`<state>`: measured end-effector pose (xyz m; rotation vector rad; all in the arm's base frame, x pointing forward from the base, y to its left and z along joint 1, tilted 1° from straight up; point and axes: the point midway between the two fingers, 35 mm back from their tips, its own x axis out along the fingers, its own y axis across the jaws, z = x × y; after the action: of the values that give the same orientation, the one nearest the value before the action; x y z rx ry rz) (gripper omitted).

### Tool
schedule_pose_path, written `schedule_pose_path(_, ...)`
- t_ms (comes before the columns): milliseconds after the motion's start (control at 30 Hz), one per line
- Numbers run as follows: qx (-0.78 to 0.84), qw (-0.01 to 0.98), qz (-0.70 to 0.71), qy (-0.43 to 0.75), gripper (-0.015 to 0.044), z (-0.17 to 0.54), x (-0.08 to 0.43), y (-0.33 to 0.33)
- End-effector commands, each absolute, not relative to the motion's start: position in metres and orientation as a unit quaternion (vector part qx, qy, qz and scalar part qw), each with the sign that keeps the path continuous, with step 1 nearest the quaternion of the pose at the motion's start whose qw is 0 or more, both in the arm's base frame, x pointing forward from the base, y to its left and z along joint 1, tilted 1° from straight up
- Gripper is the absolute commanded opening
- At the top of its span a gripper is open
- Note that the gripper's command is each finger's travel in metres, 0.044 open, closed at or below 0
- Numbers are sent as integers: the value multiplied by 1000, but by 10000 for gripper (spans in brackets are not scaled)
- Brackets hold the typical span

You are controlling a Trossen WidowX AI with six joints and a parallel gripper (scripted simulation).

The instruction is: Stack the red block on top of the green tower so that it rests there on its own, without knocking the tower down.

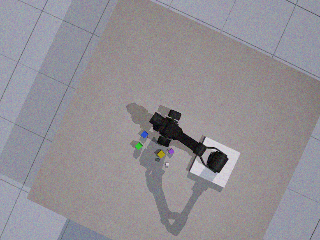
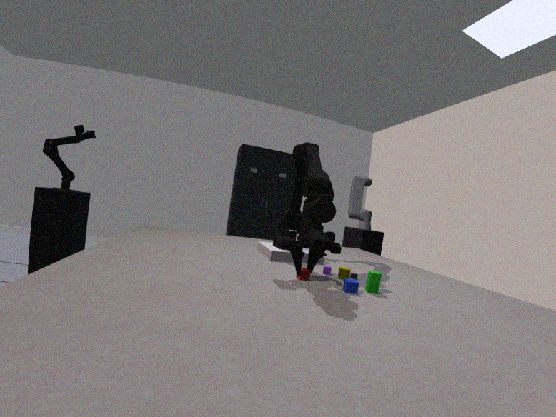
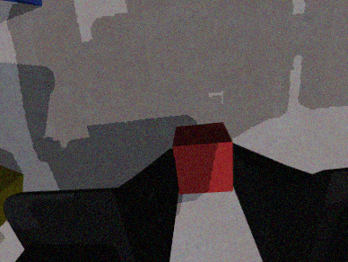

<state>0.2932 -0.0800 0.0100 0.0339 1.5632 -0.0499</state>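
The red block (image 2: 305,274) (image 3: 204,168) is at table level, with a finger against each side. My gripper (image 2: 304,273) (image 3: 201,153) points down and is shut on it. In the top view the arm hides the red block and the fingertips. The green tower (image 1: 138,146) (image 2: 373,283) stands upright, two blocks high, apart from the gripper on the far side of the blue block; it is outside the wrist view.
A blue block (image 1: 144,134) (image 2: 351,286) (image 3: 27,2) stands between gripper and tower, close to the tower. A yellow block (image 1: 161,154) (image 2: 344,273) (image 3: 10,190), purple block (image 1: 171,151) (image 2: 327,270), small dark block (image 1: 157,160) (image 2: 354,275) and small white block (image 1: 167,164) lie nearer the arm's white base (image 1: 232,157).
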Motion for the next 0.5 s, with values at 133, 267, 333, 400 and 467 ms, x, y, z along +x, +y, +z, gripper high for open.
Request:
schedule_pose_path(133,18,709,-23,704,0,13,293,-80)
schedule_pose_path(267,18,709,-23,704,0,29,294,-80)
schedule_pose_path(333,18,709,-23,704,0,40,293,-80)
schedule_pose_path(400,18,709,-23,704,0,48,293,-80)
schedule_pose_path(467,18,709,-23,704,0,57,293,-80)
